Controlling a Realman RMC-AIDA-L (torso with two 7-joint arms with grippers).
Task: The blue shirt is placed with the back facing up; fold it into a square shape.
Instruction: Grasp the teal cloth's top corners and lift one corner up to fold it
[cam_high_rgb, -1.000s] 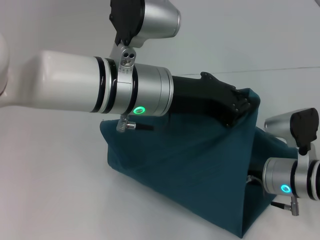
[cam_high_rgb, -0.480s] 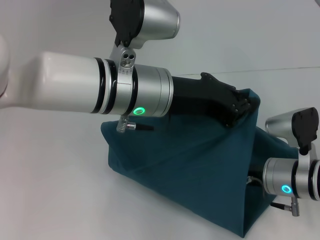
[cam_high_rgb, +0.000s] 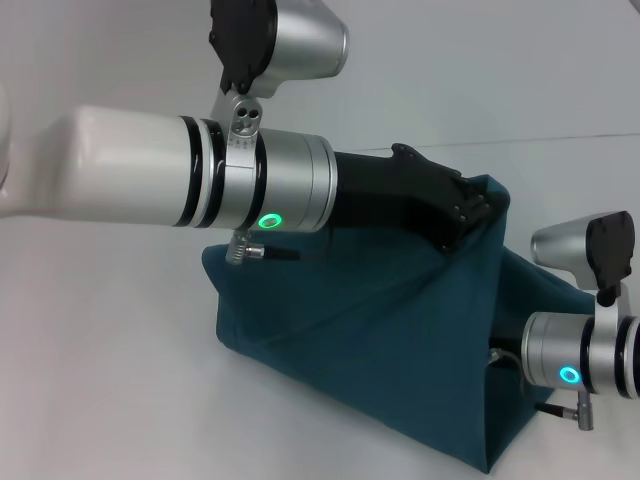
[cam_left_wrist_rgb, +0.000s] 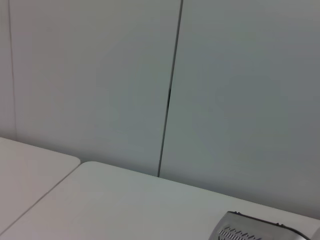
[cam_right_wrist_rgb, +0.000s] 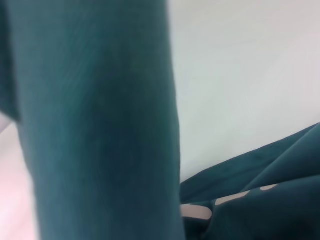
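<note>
The blue shirt (cam_high_rgb: 370, 370) fills the lower centre and lower right of the head view, lifted off the white tabletop (cam_high_rgb: 100, 380) into a tent-like shape. Its peak sits right of centre, and from there the cloth slopes down to a lower edge that runs diagonally from the middle left toward the bottom right corner. The side facing the camera is plain teal with a few long creases.

The left arm crosses the frame from the left edge, a thick white and silver tube with a green ring light, ending in the black left tool (cam_high_rgb: 468, 212) at the shirt's peak. The tool is clenched on the top edge of the fabric, which hangs from it on both sides.

The right arm enters at the lower right edge, silver with its own green ring light. The right tool is hidden behind the raised cloth, so whether it is released or grasping cannot be told.

In the right wrist view, a broad band of the shirt (cam_right_wrist_rgb: 95, 125) hangs across the left half of the picture, close to the camera. More teal folds lie in the lower right corner, with small cream patches showing among them.

The left wrist view shows a pale wall (cam_left_wrist_rgb: 100, 85) with a dark vertical seam, the white tabletop below it and a grey piece of equipment in the lower right corner.
</note>
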